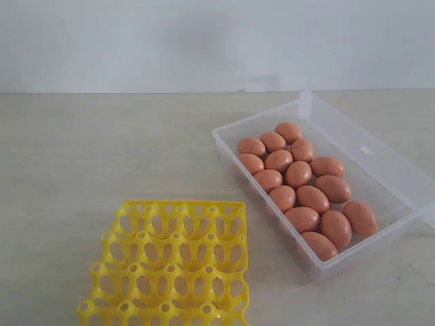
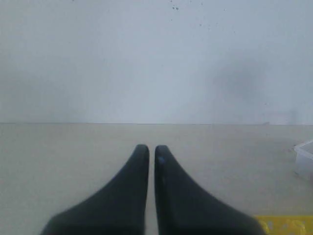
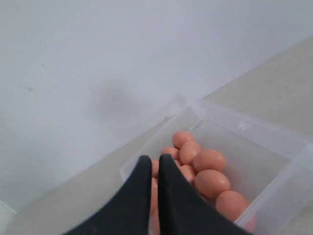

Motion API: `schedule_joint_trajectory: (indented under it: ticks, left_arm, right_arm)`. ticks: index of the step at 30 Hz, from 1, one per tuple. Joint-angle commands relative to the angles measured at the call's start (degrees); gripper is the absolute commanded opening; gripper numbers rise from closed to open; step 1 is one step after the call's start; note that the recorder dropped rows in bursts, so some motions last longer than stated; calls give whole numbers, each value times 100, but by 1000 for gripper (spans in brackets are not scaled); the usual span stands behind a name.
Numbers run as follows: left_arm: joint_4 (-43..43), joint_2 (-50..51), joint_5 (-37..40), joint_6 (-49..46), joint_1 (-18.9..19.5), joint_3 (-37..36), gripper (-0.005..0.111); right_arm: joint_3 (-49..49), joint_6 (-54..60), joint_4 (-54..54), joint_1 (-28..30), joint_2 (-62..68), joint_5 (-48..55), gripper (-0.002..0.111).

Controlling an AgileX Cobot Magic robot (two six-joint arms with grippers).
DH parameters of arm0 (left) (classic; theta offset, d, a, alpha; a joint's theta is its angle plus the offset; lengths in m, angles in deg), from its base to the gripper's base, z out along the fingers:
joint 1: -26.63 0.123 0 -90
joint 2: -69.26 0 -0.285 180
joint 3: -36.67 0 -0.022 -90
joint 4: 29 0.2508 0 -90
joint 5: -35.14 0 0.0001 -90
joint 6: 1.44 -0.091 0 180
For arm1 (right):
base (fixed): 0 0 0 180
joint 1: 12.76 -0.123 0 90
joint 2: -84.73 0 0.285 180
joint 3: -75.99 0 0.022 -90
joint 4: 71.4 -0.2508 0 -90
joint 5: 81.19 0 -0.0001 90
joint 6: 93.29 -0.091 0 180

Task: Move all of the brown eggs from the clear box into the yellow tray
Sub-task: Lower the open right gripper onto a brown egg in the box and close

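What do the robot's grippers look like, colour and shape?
Both the left gripper and the right gripper have two matte black fingers, broad at the base and curving in to slim rounded tips. No cables, markings or arm links show; the exterior view shows neither arm.

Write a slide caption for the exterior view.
Brown eggs lie clustered in the open clear box at right; the yellow tray sits empty at lower left.
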Motion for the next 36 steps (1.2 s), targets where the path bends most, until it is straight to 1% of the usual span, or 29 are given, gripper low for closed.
schedule_joint_trajectory:
  ticks: [1,2,3,4,5,6,7,8,9,10,11,12,13,14,15,16,18,20,21,23,26,28,30,33,34,35,36]
  left_arm:
    - [-20,-23,-91,37,8,19,4]
    - [-20,-23,-91,37,8,19,4]
    - [-20,-23,-77,37,8,19,4]
    - [-20,-23,-77,37,8,19,4]
    - [-20,-23,-77,37,8,19,4]
    - [-20,-23,-77,37,8,19,4]
    - [-20,-23,-77,37,8,19,4]
    - [-20,-23,-77,37,8,19,4]
    - [-20,-23,-77,37,8,19,4]
    - [-20,-23,-77,37,8,19,4]
    - [-20,-23,-77,37,8,19,4]
    - [-20,-23,-77,37,8,19,4]
    - [-20,-23,-77,37,8,19,4]
    - [-20,-23,-77,37,8,19,4]
    - [-20,-23,-77,37,8,19,4]
    - [-20,-23,-77,37,8,19,4]
    - [-20,-23,-77,37,8,19,4]
    - [-20,-23,-77,37,8,19,4]
    - [-20,-23,-77,37,8,19,4]
    - [-20,-23,-77,37,8,19,4]
    - [-20,-23,-77,37,8,19,4]
    - [-20,-23,-77,37,8,19,4]
    - [-20,-23,-77,37,8,19,4]
    - [-20,-23,-88,37,8,19,4]
    - [-20,-23,-88,37,8,19,4]
    - [-20,-23,-88,37,8,19,4]
    - [-20,-23,-88,37,8,19,4]
  right_arm:
    - [3,-316,-627,6,-3,-2347,0]
    - [3,-273,-770,6,-3,-3599,0]
    - [3,-154,-1236,6,8,-5223,0]
    - [121,4,-1999,-7,208,-6421,0]
    - [373,51,-2658,-6,402,-6915,0]
    - [735,191,-3312,-28,671,-7019,0]
    - [1098,634,-3578,-74,998,-6670,0]
    - [1445,1131,-3416,-116,1384,-6004,0]
    - [1796,1800,-2857,-166,1824,-5175,0]
    - [2169,2445,-1929,-192,2335,-4297,0]
    - [2493,2765,-1045,-227,2785,-3605,0]
    - [2937,2778,40,-250,3379,-2785,0]
    - [3424,2486,1051,-315,3983,-1912,0]
    - [3824,2173,1739,-395,4456,-1185,0]
    - [4393,2045,2504,-496,5150,-58,0]
    - [4739,2108,2837,-592,5592,679,0]
    - [5481,2437,3257,-656,6667,2471,0]
    - [6113,2752,3258,-656,7542,4113,0]
    - [6373,2768,3121,-656,7961,4720,0]
    - [6716,2744,2846,-656,8569,5185,0]
    - [7097,2775,1997,-656,9208,5102,1]
    - [7274,3058,1687,-656,9557,4916,10]
    - [7441,3095,1691,-656,9853,4850,27]
    - [7632,3025,1676,-656,10189,4567,60]
    - [7669,2968,1662,-656,10258,4396,66]
    - [7676,2832,1614,-656,10338,4134,69]
    - [7676,2696,1508,-656,10415,3854,69]
